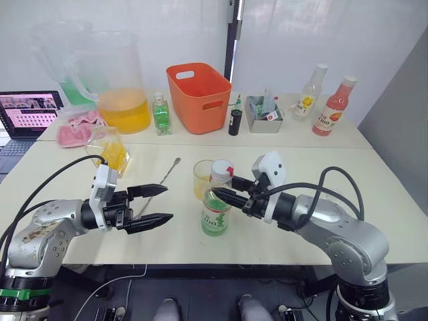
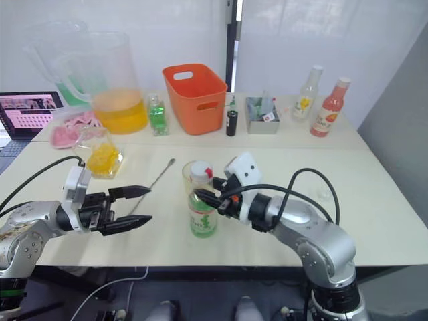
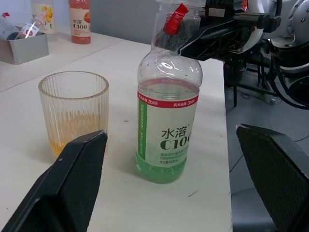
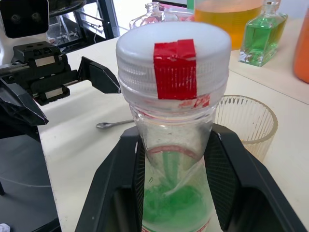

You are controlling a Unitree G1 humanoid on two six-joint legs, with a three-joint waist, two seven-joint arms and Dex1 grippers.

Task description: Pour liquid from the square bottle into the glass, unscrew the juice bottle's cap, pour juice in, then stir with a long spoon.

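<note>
On the pale table (image 1: 348,200), against white walls, your left gripper (image 1: 155,204) hovers with fingers spread, near the long spoon (image 1: 162,178) lying flat. At centre the juice bottle (image 1: 216,207) stands upright, just in front of the glass (image 1: 202,179). Your right gripper (image 1: 226,190) pinches the bottle's neck below its white cap (image 4: 174,55).
</note>
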